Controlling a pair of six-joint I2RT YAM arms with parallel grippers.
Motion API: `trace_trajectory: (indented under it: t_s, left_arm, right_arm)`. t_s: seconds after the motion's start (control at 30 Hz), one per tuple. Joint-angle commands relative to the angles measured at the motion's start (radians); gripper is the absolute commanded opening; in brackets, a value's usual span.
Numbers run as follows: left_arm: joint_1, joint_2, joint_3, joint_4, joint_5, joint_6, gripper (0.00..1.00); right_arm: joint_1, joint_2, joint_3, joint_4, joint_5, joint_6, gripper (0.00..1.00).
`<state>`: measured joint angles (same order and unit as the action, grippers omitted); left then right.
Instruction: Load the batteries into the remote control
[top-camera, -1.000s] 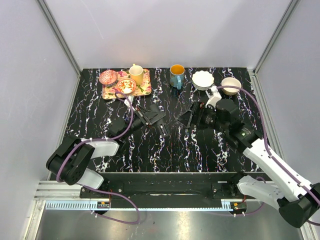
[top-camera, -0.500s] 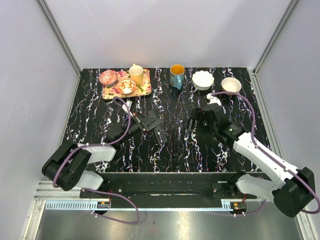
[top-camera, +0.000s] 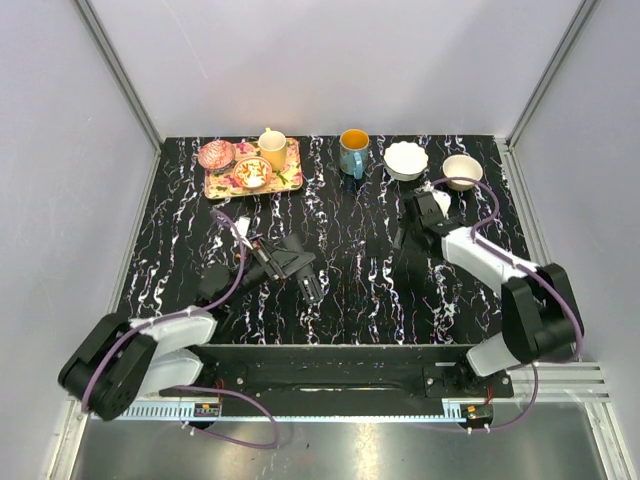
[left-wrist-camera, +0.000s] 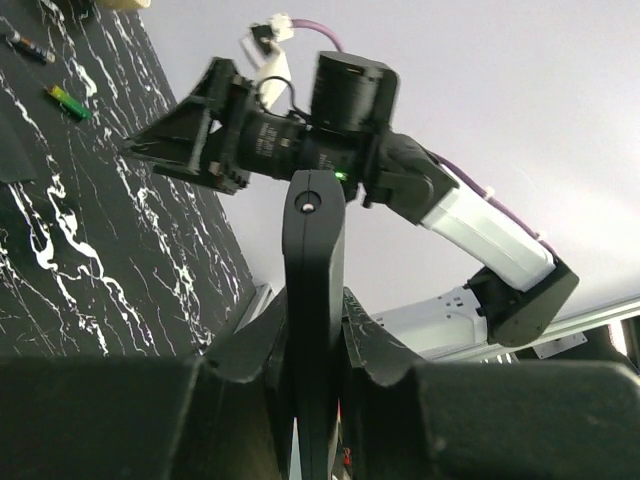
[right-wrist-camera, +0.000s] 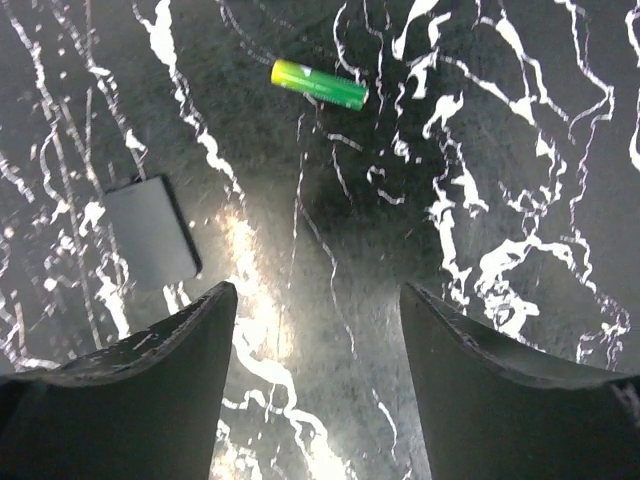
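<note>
Over marbled tabletop, right tool has shifted near green battery, jaws apart; left tool grips remote.

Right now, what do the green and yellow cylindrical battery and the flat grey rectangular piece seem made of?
Green and yellow cylindrical battery: probably metal under a glossy printed wrap; its bright skin looks smooth.
Flat grey rectangular piece: likely matte plastic; its face looks even and dull.
</note>
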<state>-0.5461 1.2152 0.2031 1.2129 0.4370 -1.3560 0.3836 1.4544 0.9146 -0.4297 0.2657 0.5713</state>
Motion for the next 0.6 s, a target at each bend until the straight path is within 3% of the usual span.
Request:
trace_trajectory:
  t_s: [0.0, 0.17, 0.57]
  left_arm:
    - [0.005, -0.176, -0.024, -0.128, -0.075, 0.098, 0.00]
    - [0.005, -0.337, -0.001, -0.383, -0.124, 0.213, 0.00]
    - [0.005, -0.312, -0.002, -0.362, -0.075, 0.202, 0.00]
  right_arm:
    - [-0.003, 0.098, 0.111, 0.092, 0.138, -0.073, 0.75]
    - [-0.026, 0.219, 0.193, 0.117, 0.165, -0.137, 0.77]
    - [-0.049, 0.376, 0.283, 0.052, 0.129, 0.042, 0.77]
